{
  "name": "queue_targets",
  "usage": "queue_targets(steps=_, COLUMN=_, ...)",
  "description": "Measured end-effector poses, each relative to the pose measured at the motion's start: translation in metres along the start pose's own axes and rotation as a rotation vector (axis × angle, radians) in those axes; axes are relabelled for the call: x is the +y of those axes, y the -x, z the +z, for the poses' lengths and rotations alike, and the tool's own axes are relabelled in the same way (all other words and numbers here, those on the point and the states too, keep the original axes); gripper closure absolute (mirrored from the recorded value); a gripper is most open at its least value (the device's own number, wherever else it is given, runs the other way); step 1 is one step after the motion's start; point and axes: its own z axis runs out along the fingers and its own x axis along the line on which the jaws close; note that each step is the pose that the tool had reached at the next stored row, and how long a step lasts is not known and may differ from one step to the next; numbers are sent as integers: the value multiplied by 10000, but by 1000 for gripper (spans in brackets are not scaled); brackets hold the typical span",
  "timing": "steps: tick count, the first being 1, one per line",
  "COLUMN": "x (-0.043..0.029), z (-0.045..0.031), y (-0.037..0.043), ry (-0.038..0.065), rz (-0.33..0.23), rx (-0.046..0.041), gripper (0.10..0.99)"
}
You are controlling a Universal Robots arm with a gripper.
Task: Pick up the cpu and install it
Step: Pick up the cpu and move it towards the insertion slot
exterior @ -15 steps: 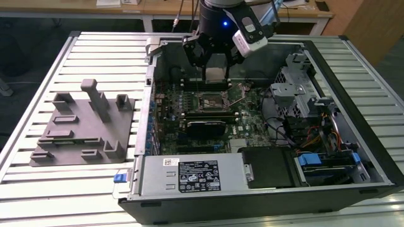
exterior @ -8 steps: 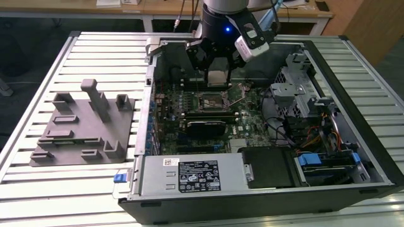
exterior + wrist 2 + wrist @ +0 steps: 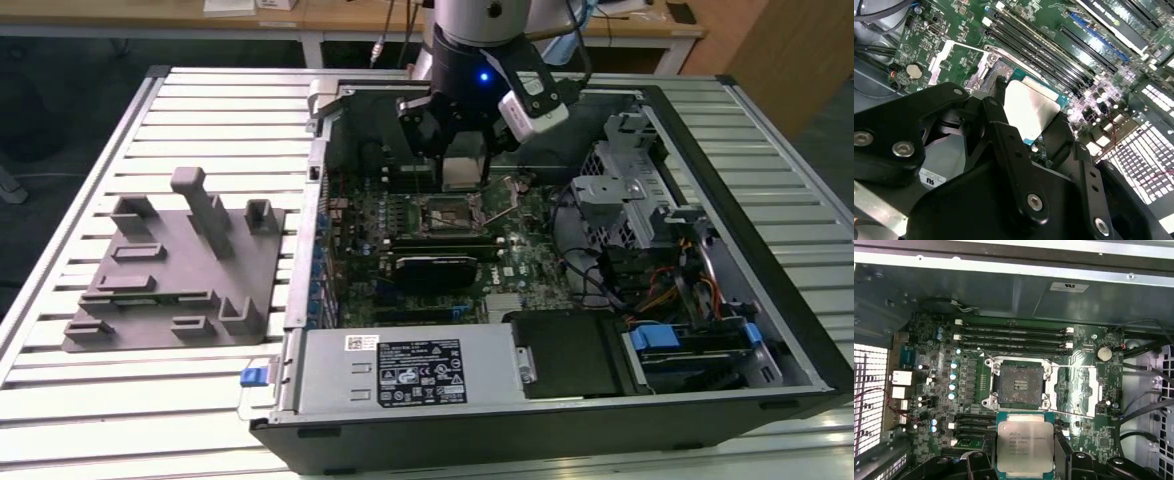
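Note:
My gripper [image 3: 461, 172] hangs inside the open computer case, shut on the cpu [image 3: 461, 165], a small flat chip with a silvery top. In the first wrist view the cpu [image 3: 1025, 442] sits flat between the black fingers [image 3: 1063, 454], just short of the open dark socket [image 3: 1019, 384] on the green motherboard [image 3: 929, 370]. The socket's metal load plate [image 3: 1077, 385] is flipped open beside it. The second wrist view shows the cpu [image 3: 1031, 106] clamped between the fingers [image 3: 1004, 127], above the socket frame [image 3: 985, 67].
A grey moulded tray [image 3: 174, 265] lies on the slatted table at the exterior view's left. Case walls [image 3: 315, 190], memory slots [image 3: 1014, 336], a drive cage [image 3: 627, 180] and cables [image 3: 654, 290] surround the socket. The power supply [image 3: 400, 372] sits at the case front.

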Motion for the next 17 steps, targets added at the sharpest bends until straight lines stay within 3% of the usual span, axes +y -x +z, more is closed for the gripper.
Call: queue_targets(steps=17, x=144, z=314, y=23, ry=0, rz=-1, rx=0, gripper=545)
